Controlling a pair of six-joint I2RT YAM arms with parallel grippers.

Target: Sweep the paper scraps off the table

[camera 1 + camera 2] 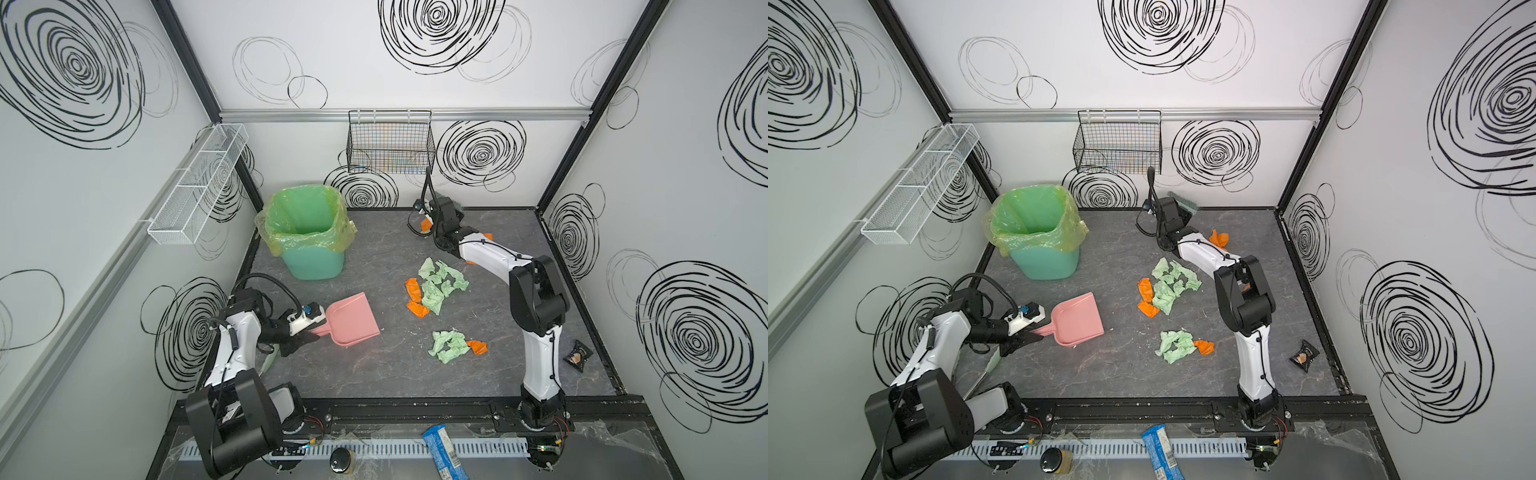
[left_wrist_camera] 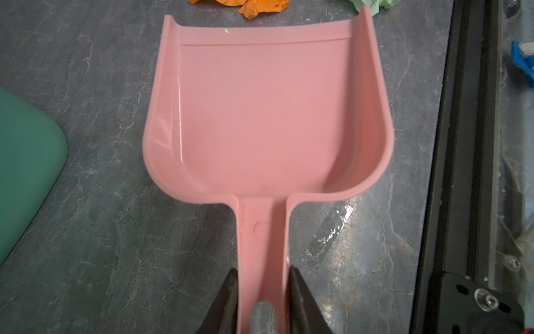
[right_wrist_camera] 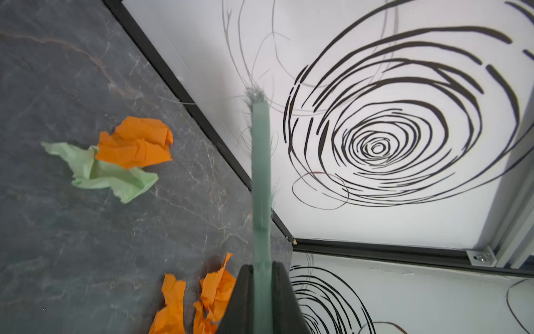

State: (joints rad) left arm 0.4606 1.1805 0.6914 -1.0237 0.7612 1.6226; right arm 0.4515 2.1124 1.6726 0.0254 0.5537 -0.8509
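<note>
The paper scraps (image 1: 437, 286) lie mid-table (image 1: 365, 374) in two clumps, with a few orange ones in the far right corner. The pink dustpan (image 1: 353, 320) opens toward them, its handle clamped in the left end effector (image 2: 263, 274). Beyond the clumps, the right end effector (image 3: 261, 269), closed on the teal brush (image 3: 261, 173), is nearer the corner scraps. Sweeping should run leftward into the pan.

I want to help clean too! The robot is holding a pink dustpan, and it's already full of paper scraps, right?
Not full: the pink dustpan is held but empty, as the left wrist view shows. The paper scraps lie on the table.
</note>
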